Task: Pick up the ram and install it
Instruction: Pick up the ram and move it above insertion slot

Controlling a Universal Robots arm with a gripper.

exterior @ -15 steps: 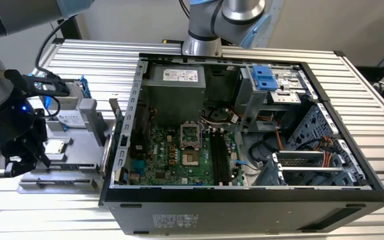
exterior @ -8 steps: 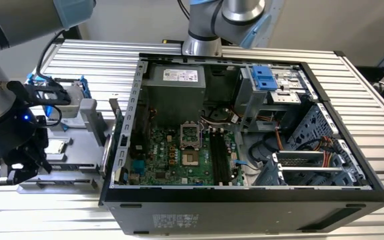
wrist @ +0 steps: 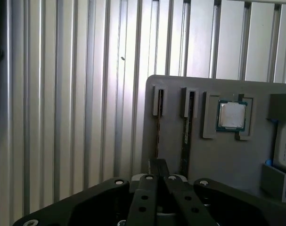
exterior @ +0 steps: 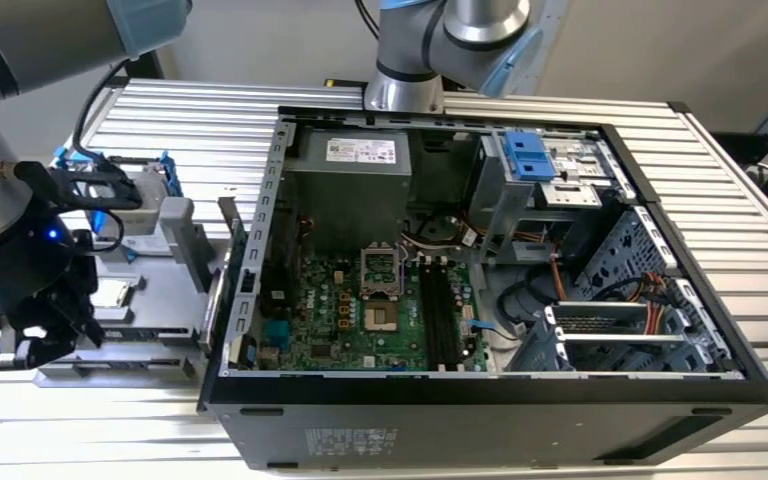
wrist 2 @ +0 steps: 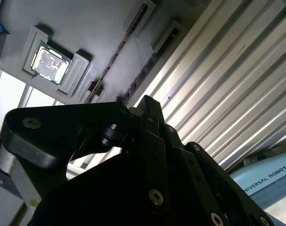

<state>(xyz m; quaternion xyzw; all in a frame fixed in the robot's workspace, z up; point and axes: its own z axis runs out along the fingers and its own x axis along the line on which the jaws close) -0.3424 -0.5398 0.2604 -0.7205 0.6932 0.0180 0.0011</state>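
The fingers (wrist: 155, 165) look pressed together and hold nothing, near the ram (wrist: 157, 136), which stands in its tray (wrist: 218, 155) slot. If lowered like this, they may strike its edge.

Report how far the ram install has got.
Done: nothing installed yet; the memory slots on the board look unfilled. In hand: the gripper is at the grey tray, right by the ram, which stands edge-on in its tray slot; it is not gripped. Left: the pick-up itself and seating the ram in the case.
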